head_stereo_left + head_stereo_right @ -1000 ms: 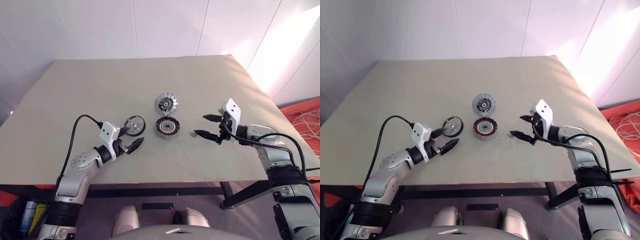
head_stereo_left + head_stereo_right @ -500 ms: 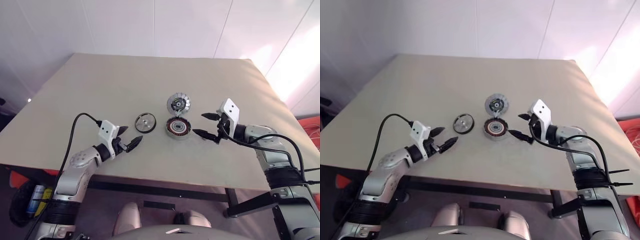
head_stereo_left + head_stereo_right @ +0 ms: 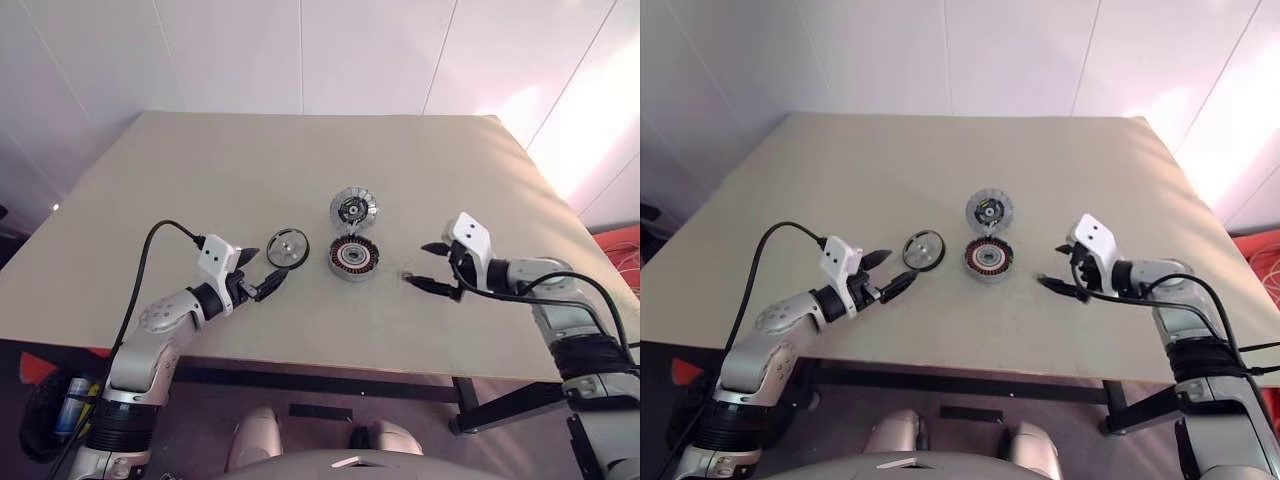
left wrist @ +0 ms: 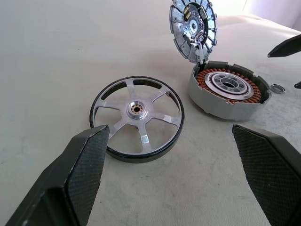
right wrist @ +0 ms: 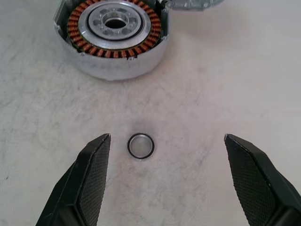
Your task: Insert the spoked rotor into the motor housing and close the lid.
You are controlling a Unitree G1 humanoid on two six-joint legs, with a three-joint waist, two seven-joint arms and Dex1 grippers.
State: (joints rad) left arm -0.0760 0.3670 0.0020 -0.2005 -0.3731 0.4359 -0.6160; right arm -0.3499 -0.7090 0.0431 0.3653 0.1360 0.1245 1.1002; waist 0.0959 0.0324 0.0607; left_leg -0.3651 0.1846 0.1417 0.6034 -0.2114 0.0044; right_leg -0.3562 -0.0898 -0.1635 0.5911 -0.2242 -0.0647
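Note:
The spoked rotor (image 3: 288, 247) lies flat on the table, black-rimmed with a silvery spoked face. To its right sits the motor housing (image 3: 353, 259), its copper windings showing. The lid (image 3: 353, 209) stands tilted open at the housing's far edge. My left gripper (image 3: 262, 270) is open just short of the rotor (image 4: 137, 118), touching nothing. My right gripper (image 3: 417, 262) is open to the right of the housing (image 5: 113, 33). A tiny metal washer (image 5: 140, 146) lies on the table in front of its fingers.
The beige table (image 3: 200, 160) is wide and bare around the parts. White walls stand behind it. Its front edge runs just under both arms.
The head camera has shifted. My right gripper has drawn away from the housing to the right and dipped lower. The left gripper, rotor, housing and lid stay put.

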